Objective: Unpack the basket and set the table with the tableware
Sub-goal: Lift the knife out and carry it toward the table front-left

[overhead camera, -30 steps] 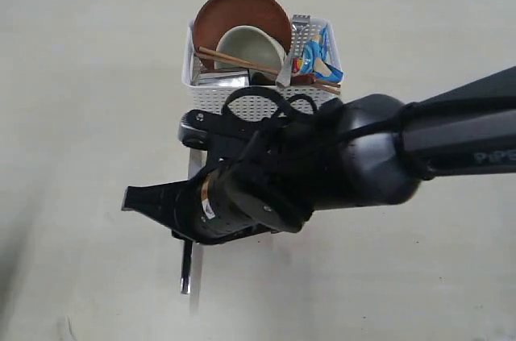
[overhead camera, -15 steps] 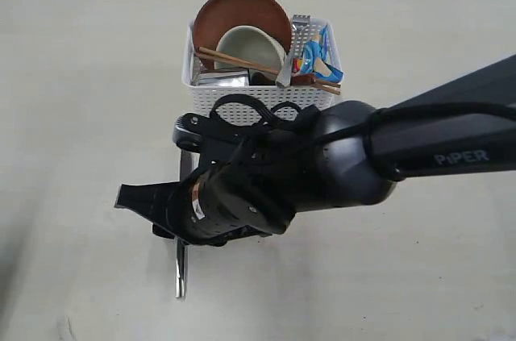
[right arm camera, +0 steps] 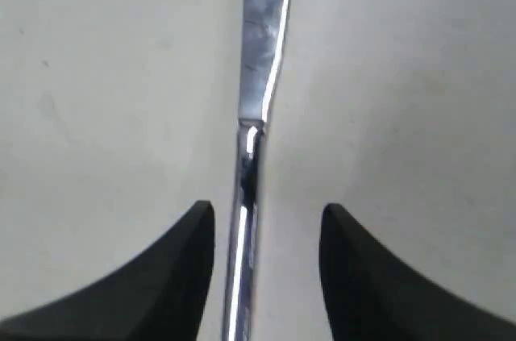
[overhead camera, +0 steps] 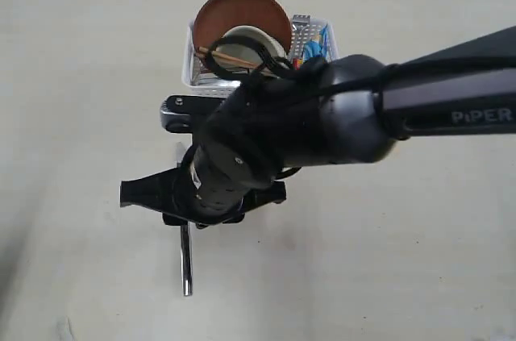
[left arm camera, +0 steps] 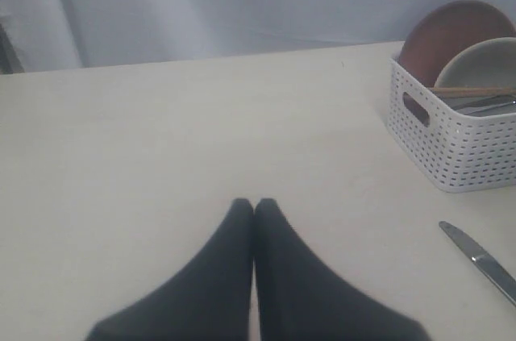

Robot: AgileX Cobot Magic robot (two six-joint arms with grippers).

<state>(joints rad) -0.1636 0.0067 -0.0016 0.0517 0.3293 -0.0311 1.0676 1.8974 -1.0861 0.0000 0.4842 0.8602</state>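
While I watch from the console, the table (overhead camera: pixel 81 75) fills every view, pale and broad, with the basket (left arm camera: pixel 459 147) as my one marker on it. My right arm (overhead camera: pixel 339 119) is the bulkiest thing over it, reaching in across the basket's near wall in the exterior view and hiding most of that wall. Inside the basket the brown plate (overhead camera: pixel 238 10) stands on edge against the far wall, and the off-white bowl (overhead camera: pixel 246 37) leans just in front of it. A blue packet (overhead camera: pixel 316 49) sits at the basket's other end from the plate.

My left gripper (left arm camera: pixel 255 204) hovers high over bare table, well off from the basket's end with the handle cut-out, fingers pressed together with nothing between them. My right gripper (right arm camera: pixel 268 210) has its fingers partly open. The knife (right arm camera: pixel 262 59) lies flat on the table between them with a gap showing on either side, so nothing is gripped; it rests apart from the basket, out beyond the near wall. Two chopsticks (overhead camera: pixel 222 56) lie slanted across the basket, over the bowl's rim.
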